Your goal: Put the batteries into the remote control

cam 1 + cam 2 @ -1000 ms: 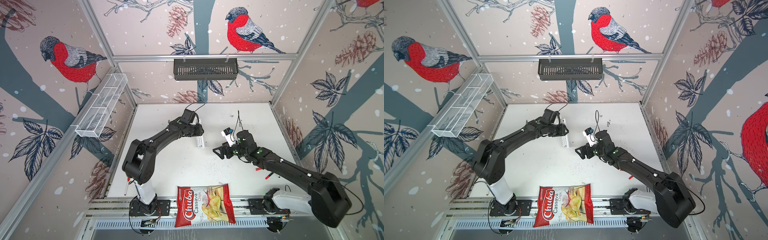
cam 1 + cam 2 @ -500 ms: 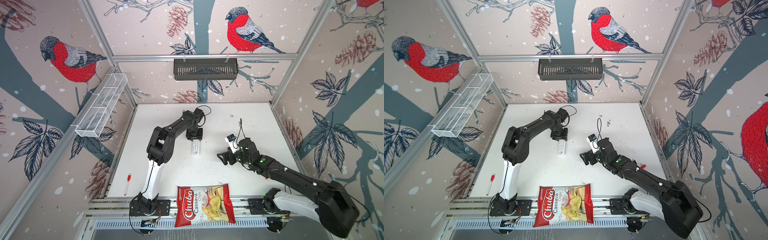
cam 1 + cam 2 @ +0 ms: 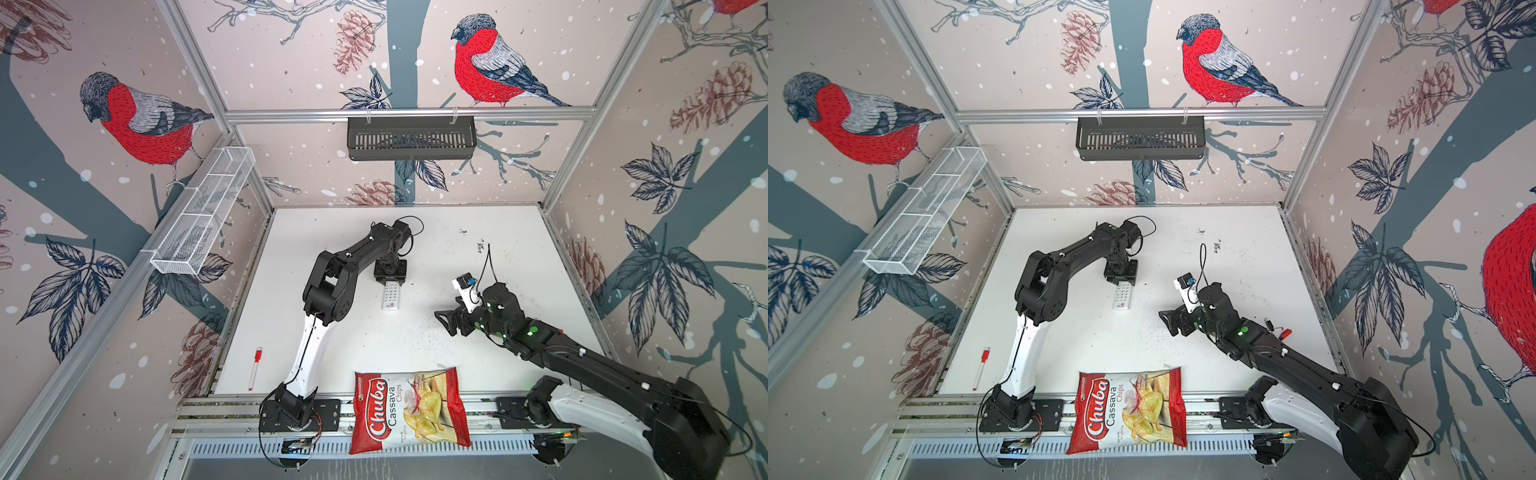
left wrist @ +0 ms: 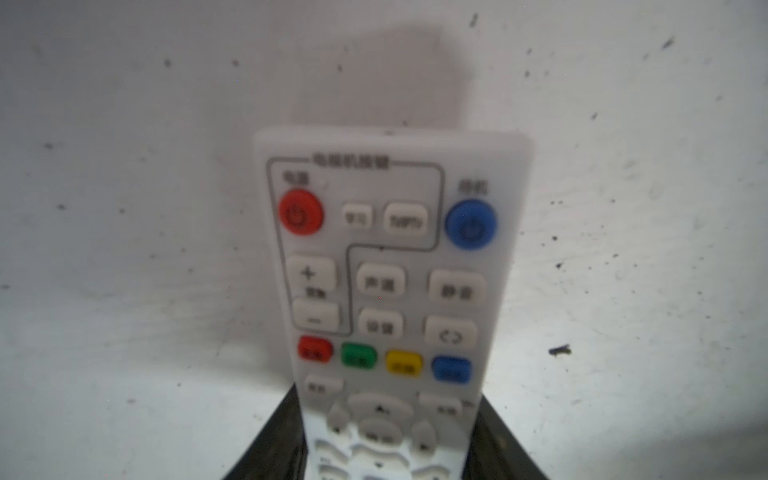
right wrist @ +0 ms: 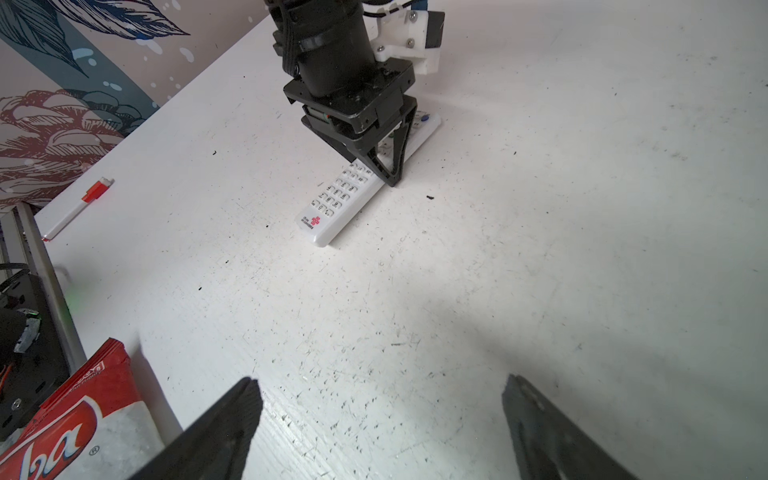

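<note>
The white remote control [image 3: 392,296] [image 3: 1122,296] lies button side up on the table, red logo end toward the front. My left gripper [image 3: 390,277] [image 3: 1120,279] comes down on its far half and is shut on its long sides; the left wrist view shows the remote control [image 4: 386,249] running out between the dark fingers [image 4: 286,436]. In the right wrist view the remote control [image 5: 332,208] sits under the left gripper [image 5: 372,171]. My right gripper [image 3: 446,323] [image 3: 1170,324] [image 5: 381,380] hangs open and empty, right of the remote. A small dark cylinder [image 3: 1268,323] by my right arm may be a battery; too small to tell.
A Chuba chips bag [image 3: 409,409] overhangs the front rail. A red-capped marker [image 3: 254,368] lies at the front left. A red-tipped bit [image 3: 1285,332] lies right of my right arm. A black basket [image 3: 411,137] hangs on the back wall and a white wire basket [image 3: 203,216] on the left wall.
The left arm has raised its elbow and moved the remote control a little nearer the front. The right gripper has drawn back toward the front, still open.
</note>
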{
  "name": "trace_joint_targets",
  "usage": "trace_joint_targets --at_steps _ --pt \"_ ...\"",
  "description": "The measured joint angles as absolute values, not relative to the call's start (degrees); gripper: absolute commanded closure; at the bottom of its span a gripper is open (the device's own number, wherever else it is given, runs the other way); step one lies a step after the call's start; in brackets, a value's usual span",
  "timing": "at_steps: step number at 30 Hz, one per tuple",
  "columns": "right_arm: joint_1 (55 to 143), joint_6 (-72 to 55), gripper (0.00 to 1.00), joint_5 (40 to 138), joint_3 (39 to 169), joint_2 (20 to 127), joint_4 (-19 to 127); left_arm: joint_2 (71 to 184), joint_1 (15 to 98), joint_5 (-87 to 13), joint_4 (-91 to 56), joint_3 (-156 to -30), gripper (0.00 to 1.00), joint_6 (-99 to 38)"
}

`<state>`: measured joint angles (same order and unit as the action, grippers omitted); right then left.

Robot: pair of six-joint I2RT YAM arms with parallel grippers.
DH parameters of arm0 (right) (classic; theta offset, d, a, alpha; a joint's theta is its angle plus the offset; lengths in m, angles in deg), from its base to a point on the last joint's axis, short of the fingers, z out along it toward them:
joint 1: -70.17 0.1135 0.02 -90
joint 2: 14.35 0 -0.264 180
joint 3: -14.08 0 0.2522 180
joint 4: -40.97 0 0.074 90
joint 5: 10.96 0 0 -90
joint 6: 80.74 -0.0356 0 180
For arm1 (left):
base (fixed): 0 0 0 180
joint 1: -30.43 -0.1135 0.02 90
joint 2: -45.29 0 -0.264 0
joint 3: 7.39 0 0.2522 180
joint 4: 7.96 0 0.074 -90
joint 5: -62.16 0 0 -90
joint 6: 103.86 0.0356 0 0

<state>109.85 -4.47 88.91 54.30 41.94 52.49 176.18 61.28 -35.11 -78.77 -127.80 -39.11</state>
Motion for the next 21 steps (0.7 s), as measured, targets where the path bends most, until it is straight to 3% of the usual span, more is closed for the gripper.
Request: trace_joint_targets --at_steps 7,14,21 --pt "109.1 -4.8 0.02 83.2 55.3 40.8 52.8 168.0 60.2 -36.8 -69.0 -118.6 0.12 -38.7" --pt "107.8 -3.1 0.00 71.1 55.9 46.1 48.4 146.1 54.6 -36.3 -48.4 -96.5 0.05 -35.7" --pt "101.1 0.2 0.01 60.4 60.2 54.8 42.4 130.7 49.7 -19.4 -25.3 -74.3 0.04 -32.8"
